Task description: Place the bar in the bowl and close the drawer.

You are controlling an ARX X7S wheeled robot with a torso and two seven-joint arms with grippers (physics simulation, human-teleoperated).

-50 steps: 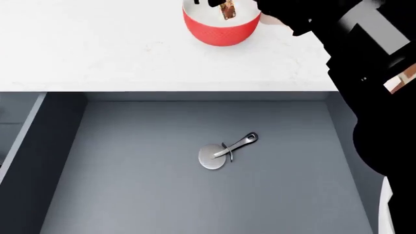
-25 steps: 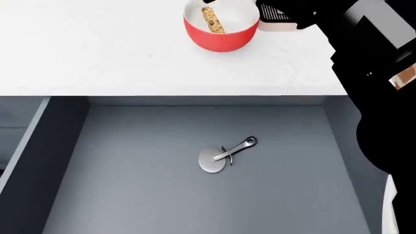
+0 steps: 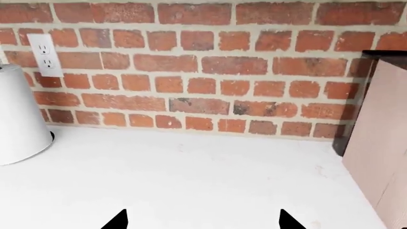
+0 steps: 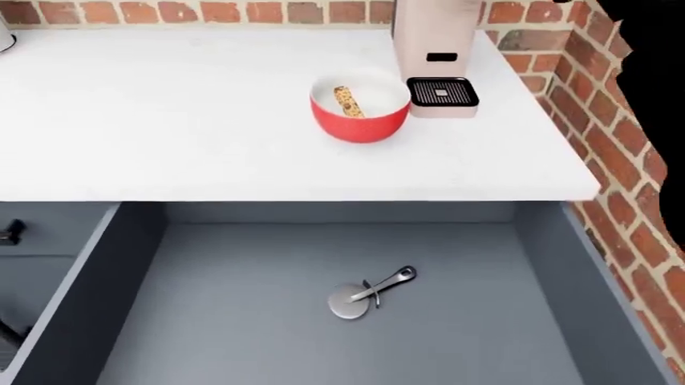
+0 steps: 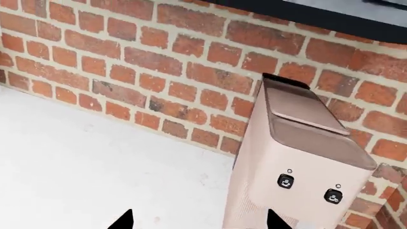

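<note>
**One bar in the bowl, drawer standing open**

One small tan, grainy bar lies inside the red bowl, leaning against its white inner wall. The bowl stands on the white countertop, just beside a pale pink coffee machine whose black drip grille nearly touches the bowl's rim. A red brick wall runs behind the counter and along its right end.

Below the counter's front edge, the slate-grey drawer is pulled well out, its flat floor fully exposed. A silver round-headed utensil with a silver handle lies near the middle of that floor, apart from every wall of the drawer.

In the head view neither gripper shows; only a black part of the robot fills the upper right corner. The left gripper appears in its wrist view as two dark fingertips spread wide apart, with nothing between them, above bare white counter facing the brick wall. A white rounded vessel and a wall socket sit to one side there. The right gripper likewise shows two dark tips set wide, empty, with the coffee machine close by against the bricks.
</note>
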